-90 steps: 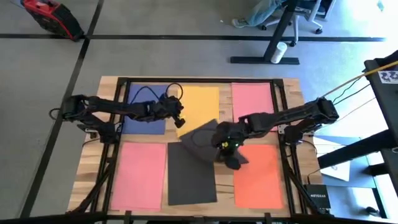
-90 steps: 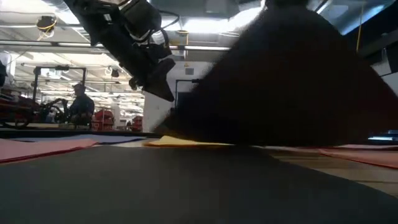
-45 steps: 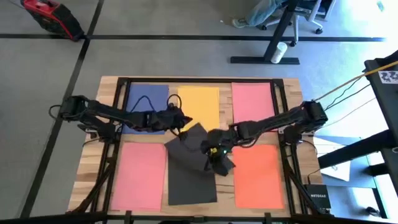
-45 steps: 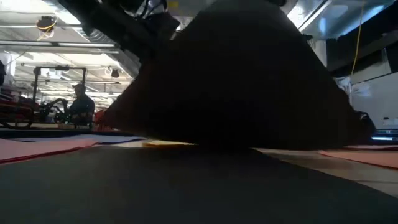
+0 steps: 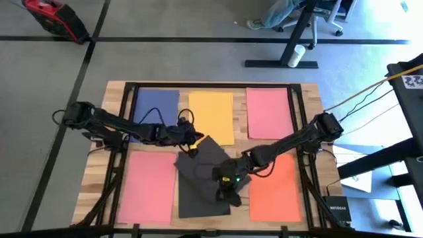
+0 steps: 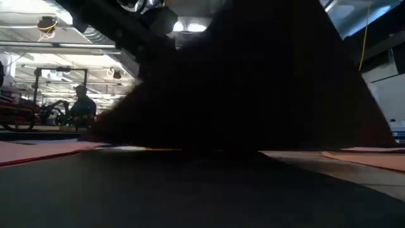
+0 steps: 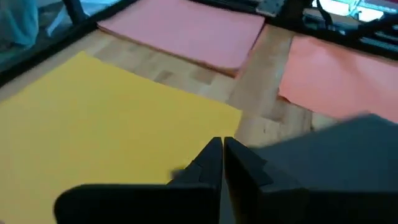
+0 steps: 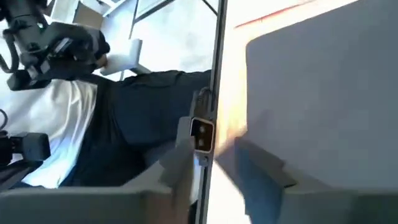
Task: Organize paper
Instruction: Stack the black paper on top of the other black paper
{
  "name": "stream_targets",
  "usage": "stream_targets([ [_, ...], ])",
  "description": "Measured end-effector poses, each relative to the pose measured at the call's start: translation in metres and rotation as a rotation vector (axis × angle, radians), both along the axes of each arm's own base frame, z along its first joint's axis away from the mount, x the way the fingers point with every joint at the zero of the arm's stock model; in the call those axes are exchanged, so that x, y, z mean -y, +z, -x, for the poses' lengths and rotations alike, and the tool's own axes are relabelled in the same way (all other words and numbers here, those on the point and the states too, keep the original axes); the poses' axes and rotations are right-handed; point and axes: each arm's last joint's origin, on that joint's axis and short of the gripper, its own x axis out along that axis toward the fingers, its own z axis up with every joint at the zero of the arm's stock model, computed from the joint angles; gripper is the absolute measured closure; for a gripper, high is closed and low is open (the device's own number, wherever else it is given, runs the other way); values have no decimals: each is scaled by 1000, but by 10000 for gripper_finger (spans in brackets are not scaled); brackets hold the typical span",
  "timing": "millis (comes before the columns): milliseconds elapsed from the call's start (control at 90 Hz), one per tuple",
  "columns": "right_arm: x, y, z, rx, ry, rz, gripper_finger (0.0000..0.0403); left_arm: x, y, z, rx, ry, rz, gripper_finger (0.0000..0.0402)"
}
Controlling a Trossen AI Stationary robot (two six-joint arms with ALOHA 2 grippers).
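Since a second ago, both my arms have carried the loose dark grey sheet (image 5: 206,158) away from the yellow sheet (image 5: 211,116) toward the bench's near middle, where it now lies tilted over the black sheet (image 5: 201,198).

From above, my left pincer (image 5: 192,143) sits at the dark grey sheet's far corner, and my right pincer (image 5: 225,184) at its near edge, beside the orange sheet (image 5: 274,188). On the wooden bench (image 5: 238,109) the blue sheet (image 5: 156,109), the yellow one and a pink sheet (image 5: 268,112) lie in the far row; another pink sheet (image 5: 147,186), the black and the orange fill the near row.

At bench height, the raised dark grey sheet (image 6: 253,82) blocks most of the scene, with a person (image 6: 81,104) seated far off in the room.

Past my left wrist, the fingers (image 7: 211,163) are pressed together at the sheet's edge (image 7: 336,155), with the yellow sheet (image 7: 93,124) just beneath; I cannot tell whether they pinch the paper.

Past my right wrist, my fingers (image 8: 258,168) stand open with a gap between them.
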Motion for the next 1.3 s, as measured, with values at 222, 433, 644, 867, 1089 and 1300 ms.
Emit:
stream_targets([
  [222,-5,-11,13,-74,-8,174,273,9,-4,-1,-12,-30,-1,402],
  [433,22,-38,44,-421,-197,630,390,8,-3,-1,-10,-29,-2,402],
  [644,47,-51,53,-555,-325,745,400,6,-4,-1,-20,-32,-20,402],
  [867,65,-74,65,-650,-373,783,402,7,-4,-1,-25,-35,-25,402],
  [1089,70,-92,71,-655,-379,714,403,6,-4,0,-29,-35,-25,402],
  [1300,50,-90,67,-602,-325,554,403,6,-4,0,-31,-35,-25,402],
])
